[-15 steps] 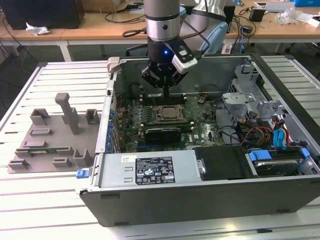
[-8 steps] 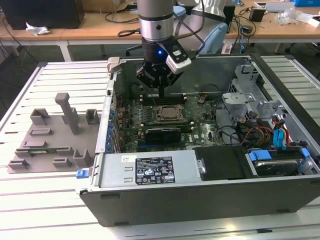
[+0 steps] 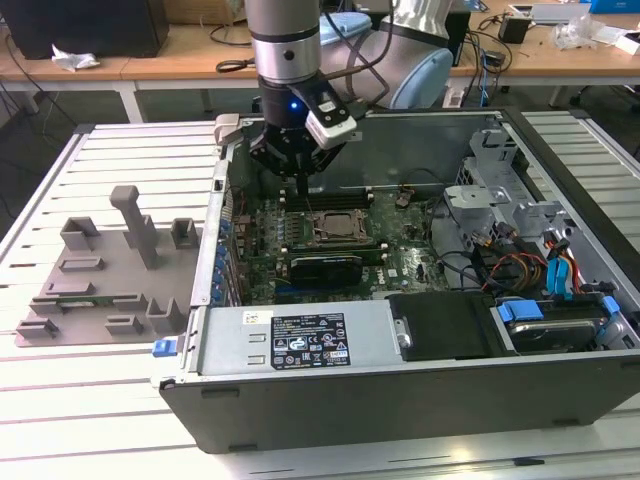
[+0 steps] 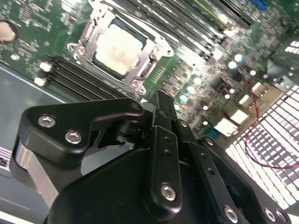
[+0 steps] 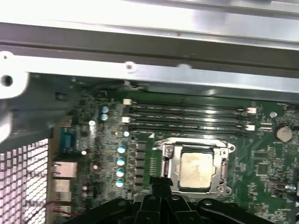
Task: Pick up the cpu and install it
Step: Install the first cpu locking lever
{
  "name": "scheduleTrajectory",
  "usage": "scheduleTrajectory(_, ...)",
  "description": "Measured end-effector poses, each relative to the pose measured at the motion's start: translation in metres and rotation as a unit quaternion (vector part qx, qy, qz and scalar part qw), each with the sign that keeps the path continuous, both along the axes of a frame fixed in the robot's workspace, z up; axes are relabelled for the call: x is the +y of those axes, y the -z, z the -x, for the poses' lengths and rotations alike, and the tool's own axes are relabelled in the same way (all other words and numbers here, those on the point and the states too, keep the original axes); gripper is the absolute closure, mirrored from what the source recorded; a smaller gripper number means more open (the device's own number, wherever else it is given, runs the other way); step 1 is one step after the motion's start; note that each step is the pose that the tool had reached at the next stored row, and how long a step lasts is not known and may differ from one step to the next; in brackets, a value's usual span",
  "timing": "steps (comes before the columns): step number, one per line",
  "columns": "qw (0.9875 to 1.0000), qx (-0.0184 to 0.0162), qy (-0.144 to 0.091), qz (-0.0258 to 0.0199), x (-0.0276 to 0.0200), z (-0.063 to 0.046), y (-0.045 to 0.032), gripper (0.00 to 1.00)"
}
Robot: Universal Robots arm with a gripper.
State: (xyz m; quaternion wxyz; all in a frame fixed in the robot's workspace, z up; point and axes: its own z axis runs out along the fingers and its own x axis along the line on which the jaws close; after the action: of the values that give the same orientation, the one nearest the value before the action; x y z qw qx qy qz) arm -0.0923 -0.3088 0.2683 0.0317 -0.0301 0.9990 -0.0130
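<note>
On the exterior view's left, the grey tray [image 3: 100, 270] sits on the counter [image 3: 120, 150]. Inside the open case [image 3: 400, 400], the gripper [image 3: 300, 185] hangs with its fingers [image 4: 162, 116] together, holding nothing. The cpu [image 3: 336, 226] lies flat in its socket [image 5: 222, 170], so I think it fits.

Cpu [image 4: 117, 49]: silver metal top, satin, smooth, w/ soft glare. Socket frame [image 4: 152, 53] round it: bare bright metal, shiny. Motherboard [image 4: 28, 23]: green board, slight gloss. Gripper [image 4: 161, 99]: black, matt, w/ shiny steel screws. Case [image 3: 400, 410]: grey sheet metal, dull finish. Tray [image 3: 100, 290]: grey moulded plastic, matt. Table [image 3: 90, 430]: pale slats, smooth, semi-gloss.
</note>
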Motion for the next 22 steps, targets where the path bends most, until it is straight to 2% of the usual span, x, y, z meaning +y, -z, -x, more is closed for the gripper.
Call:
scheduleTrajectory(4,1.0,0.0001,0.0,-0.0006,0.0,0.009,0.0,0.89)
scheduleTrajectory(6,1.0,0.0001,0.0,-0.003,0.0,0.011,0.0,0.89)
scheduleTrajectory(7,1.0,0.0,0.0,-0.0083,0.0,0.012,0.0,0.89)
scheduleTrajectory(8,0.9998,0.0001,0.0,-0.0174,0.0,0.012,0.0,0.89)
scheduleTrajectory(9,0.9997,0.0,0.0,-0.0227,0.0,0.012,0.0,0.89)
scheduleTrajectory(10,0.9995,0.0,0.0,-0.0319,0.0,0.013,0.0001,0.89)
scheduleTrajectory(11,0.9992,0.0,0.0,-0.0393,0.0,0.014,0.0001,0.89)
scheduleTrajectory(12,0.9992,0.0,0.0,-0.0407,0.0,0.014,0.0001,0.89)
scheduleTrajectory(17,0.9992,0.0,0.0,-0.0411,0.0,0.014,0.0001,0.89)
scheduleTrajectory(22,0.9982,0.0,0.0,-0.0592,-0.0001,0.014,0.003,0.89)
